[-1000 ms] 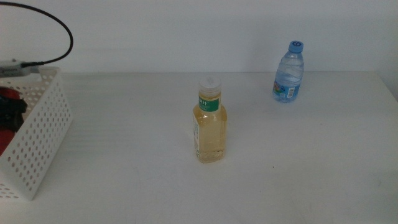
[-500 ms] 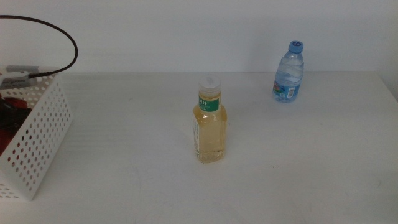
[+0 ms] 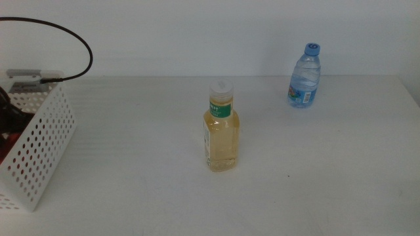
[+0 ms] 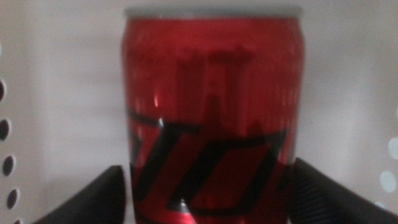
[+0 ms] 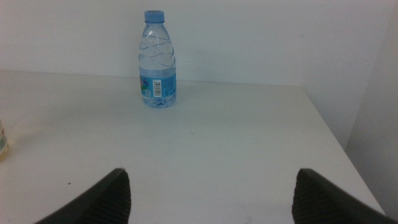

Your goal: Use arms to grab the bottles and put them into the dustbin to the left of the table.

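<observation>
My left gripper (image 4: 205, 186) stands jaws apart around the red can (image 4: 211, 112), seemingly just clear of it, inside the dustbin (image 3: 36, 147) at frame left. My right gripper (image 5: 211, 193) waits, spread wide and empty. Yellow bottle (image 3: 221, 128) centre; water bottle (image 3: 305, 75) upper right.

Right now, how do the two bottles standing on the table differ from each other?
The clear bottle of yellow liquid with a green label and white cap stands mid-table; the small clear water bottle with a blue cap stands far back, towards the right. The yellow one has a squarer body; the water bottle is rounder and ribbed. Both stand upright, capped and untouched by either pincer.
</observation>
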Tool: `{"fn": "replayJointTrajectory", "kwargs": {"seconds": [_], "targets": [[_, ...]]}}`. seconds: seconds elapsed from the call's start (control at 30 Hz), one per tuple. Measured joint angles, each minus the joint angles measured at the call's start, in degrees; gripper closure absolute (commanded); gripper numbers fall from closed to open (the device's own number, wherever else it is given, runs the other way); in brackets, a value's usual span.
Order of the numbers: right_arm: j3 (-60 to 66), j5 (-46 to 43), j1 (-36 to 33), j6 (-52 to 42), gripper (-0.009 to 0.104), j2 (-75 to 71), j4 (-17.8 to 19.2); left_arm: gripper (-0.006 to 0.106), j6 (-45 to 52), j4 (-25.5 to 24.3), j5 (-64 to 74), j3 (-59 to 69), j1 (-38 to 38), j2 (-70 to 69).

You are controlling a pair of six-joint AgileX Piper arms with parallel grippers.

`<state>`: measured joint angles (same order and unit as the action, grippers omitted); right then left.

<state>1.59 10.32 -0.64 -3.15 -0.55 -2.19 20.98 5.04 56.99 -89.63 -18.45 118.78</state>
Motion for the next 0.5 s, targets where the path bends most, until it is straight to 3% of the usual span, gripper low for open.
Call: {"fn": "replayJointTrajectory", "kwargs": {"seconds": [0.27,0.5], "targets": [[0.00,0.00,0.00,0.00,0.027,0.00,0.00,0.010,-4.20,-0.92,1.72,-0.30,0.37,-2.77],[0.00,0.00,0.00,0.00,0.027,0.00,0.00,0.010,-7.68,0.54,5.37,-2.38,0.42,-13.55]]}}
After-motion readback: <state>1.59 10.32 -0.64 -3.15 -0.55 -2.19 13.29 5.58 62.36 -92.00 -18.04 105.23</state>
